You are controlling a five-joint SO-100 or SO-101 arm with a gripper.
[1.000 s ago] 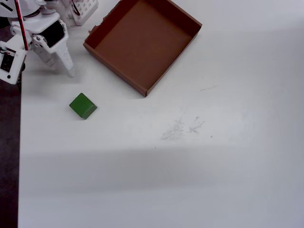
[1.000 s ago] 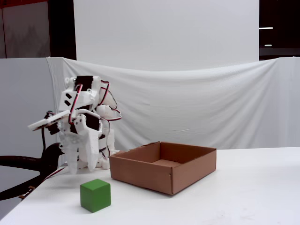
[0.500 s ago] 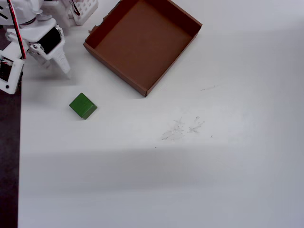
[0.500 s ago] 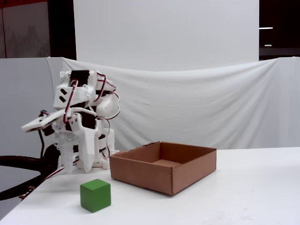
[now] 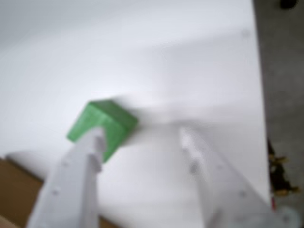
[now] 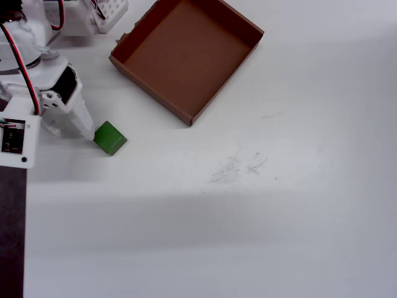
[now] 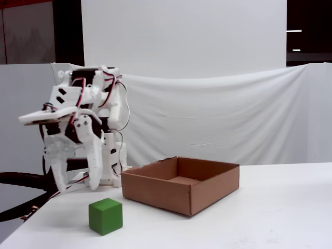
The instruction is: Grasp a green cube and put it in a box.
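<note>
2 white fingers of the gripper [image 5: 142,142] are seen spread well apart in the wrist view, with nothing held between them. The green cube [image 5: 102,126] sits on the white table [image 6: 248,217] just ahead of one fingertip, off to that side rather than centred in the gap. In the fixed view the gripper [image 7: 72,187] hangs above the table, beside and behind the cube [image 7: 106,216]. The box [image 6: 186,56], well beyond the cube, is seen empty. None of the task is judged done: closing on the cube, lifting, carrying and releasing are all left. The wrist view is blurred, and whether the fingertip touches the cube cannot be told.
</note>
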